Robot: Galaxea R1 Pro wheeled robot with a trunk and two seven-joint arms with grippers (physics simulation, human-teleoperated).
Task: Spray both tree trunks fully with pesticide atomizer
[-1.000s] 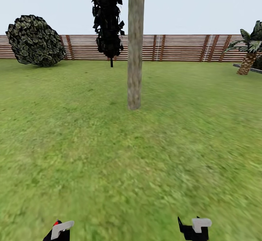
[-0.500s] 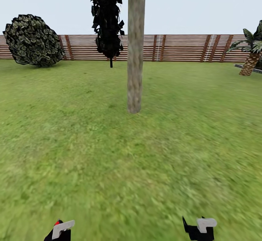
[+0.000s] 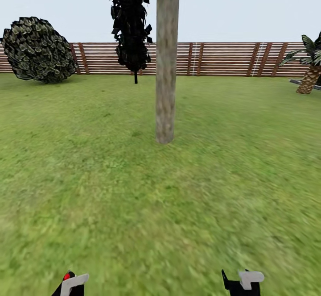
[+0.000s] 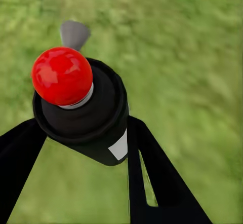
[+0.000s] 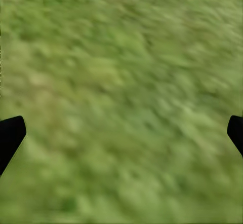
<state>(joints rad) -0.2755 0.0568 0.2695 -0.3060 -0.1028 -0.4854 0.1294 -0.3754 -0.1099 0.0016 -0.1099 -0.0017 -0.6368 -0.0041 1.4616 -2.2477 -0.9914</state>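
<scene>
One tree trunk (image 3: 166,64), a thick mottled grey-beige column, rises from the lawn straight ahead at mid distance. The pesticide atomizer (image 4: 96,117) is a black bottle with a red round cap, a grey trigger and a small white label. My left gripper (image 4: 83,127) is shut on its body, a black finger on each side. In the head view the atomizer's red cap (image 3: 68,276) peeks up at the lower left edge. My right gripper (image 5: 124,133) is open over bare grass, and it also shows at the lower right of the head view (image 3: 243,282).
A brown slat fence (image 3: 223,58) closes the far side of the lawn. A narrow black cypress-like tree (image 3: 130,23) stands behind the trunk, a round dark bush (image 3: 38,49) at far left, and a short palm (image 3: 310,68) at far right. Open grass lies between me and the trunk.
The whole head view has shifted slightly: the camera has crept toward the trunk, whose base now sits a little lower in the picture. Both grippers keep their pose.
</scene>
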